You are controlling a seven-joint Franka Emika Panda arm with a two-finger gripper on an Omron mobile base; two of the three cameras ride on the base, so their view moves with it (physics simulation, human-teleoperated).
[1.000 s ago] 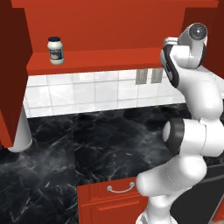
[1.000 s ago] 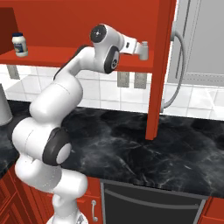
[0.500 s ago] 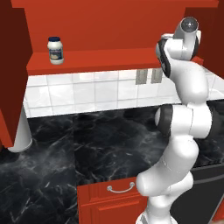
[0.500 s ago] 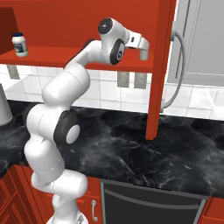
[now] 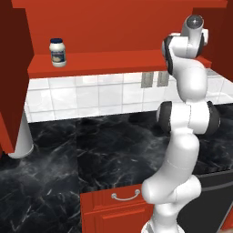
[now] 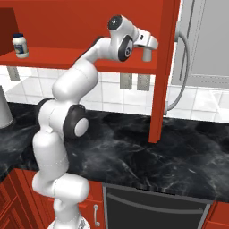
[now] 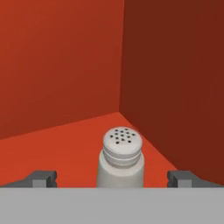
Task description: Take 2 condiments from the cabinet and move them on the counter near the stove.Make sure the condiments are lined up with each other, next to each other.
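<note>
A small grey-white shaker with a holed cap stands upright in the right back corner of the red cabinet shelf. My gripper is open, one fingertip on each side of the shaker and apart from it. From the right base view, the shaker sits just under my hand at the shelf's right end. The white jar with a dark blue lid stands far left on the same shelf. Below lies the black marble counter, with an appliance's dark front at the bottom.
The cabinet's red side panel stands right beside the shaker. A curved handle and a grey wall cabinet are further right. A grey cylinder stands on the counter at the left. Outlets are set in the white tiled wall.
The arm has straightened upward and the hand has pushed deeper into the cabinet, closing in on the shaker. The jaws stayed open. The jar has not moved.
</note>
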